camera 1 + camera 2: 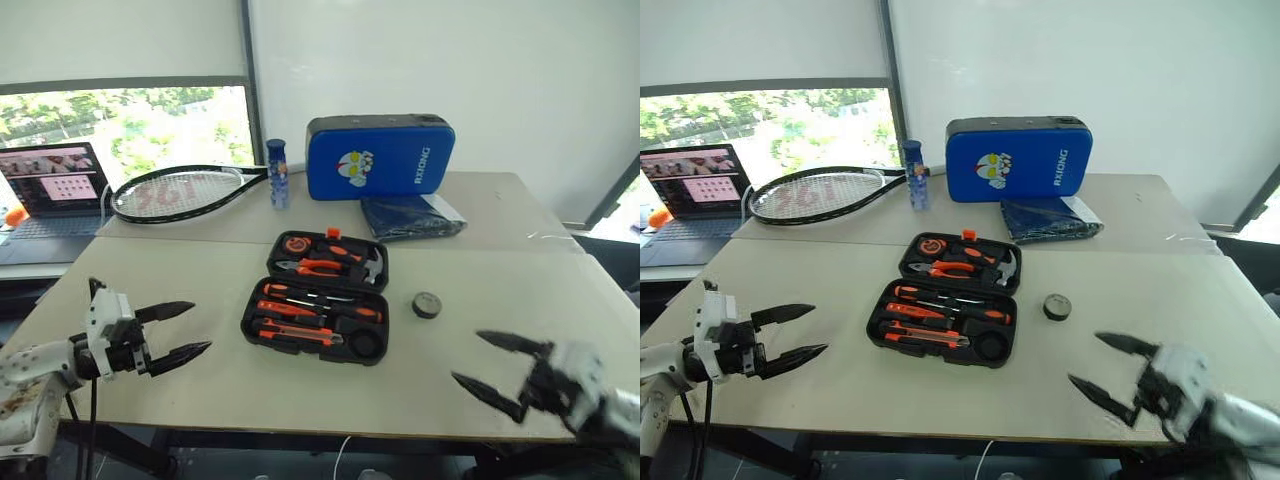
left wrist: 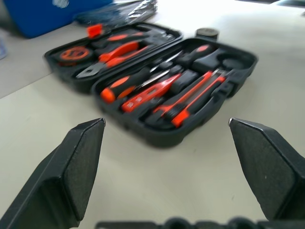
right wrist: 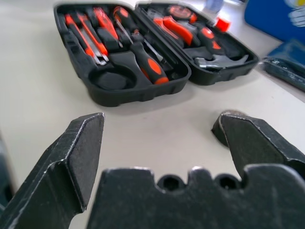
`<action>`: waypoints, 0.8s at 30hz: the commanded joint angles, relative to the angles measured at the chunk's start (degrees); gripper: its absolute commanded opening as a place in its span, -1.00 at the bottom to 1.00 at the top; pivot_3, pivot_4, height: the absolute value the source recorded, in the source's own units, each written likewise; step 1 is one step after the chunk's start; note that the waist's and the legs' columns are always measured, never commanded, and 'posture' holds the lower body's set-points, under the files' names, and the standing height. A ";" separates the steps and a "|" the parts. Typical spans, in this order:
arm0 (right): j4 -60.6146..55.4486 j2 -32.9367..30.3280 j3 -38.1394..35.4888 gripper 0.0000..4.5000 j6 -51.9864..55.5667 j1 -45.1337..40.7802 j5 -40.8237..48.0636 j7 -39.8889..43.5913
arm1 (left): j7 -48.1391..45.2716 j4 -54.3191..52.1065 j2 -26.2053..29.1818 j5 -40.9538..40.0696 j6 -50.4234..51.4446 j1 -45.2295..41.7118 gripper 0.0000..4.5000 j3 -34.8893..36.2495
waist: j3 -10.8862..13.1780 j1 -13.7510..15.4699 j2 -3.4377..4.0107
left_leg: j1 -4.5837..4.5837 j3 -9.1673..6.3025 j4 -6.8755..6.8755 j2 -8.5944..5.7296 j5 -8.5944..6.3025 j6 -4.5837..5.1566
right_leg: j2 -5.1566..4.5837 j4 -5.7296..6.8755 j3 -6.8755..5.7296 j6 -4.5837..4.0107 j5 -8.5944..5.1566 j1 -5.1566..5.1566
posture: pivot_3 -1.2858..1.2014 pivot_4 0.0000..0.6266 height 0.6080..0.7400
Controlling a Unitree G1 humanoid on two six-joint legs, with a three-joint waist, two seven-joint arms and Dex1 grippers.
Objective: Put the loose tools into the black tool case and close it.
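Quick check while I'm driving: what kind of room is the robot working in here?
Probably an office or lab space set up for testing, not a workshop. A plain pale table stands against a white wall by a window, an open laptop sits on a side desk, and odd props like a racket lie about.

Bright, even daylight comes from the window (image 1: 130,130) at the far left, which is washed out. The pale desk (image 1: 500,300) is evenly lit with only soft, faint shadows. The right end effector (image 1: 505,372) is smeared by motion blur. In the left wrist view the black tool case (image 2: 157,81) looks soft and out of focus.
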 commanded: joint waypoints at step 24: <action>31.23 -0.58 25.03 -0.98 7.84 -41.01 -20.54 11.97 | 1.23 -6.90 -2.27 -1.35 0.97 0.31 1.00 -5.33 | 0.06 -0.02 0.02 | -1.11 -0.16 -0.07 -0.12 -0.13 0.14 | -0.13 -0.04 -0.13 -0.33 0.28 -1.05 | 0.03 -0.52 1.00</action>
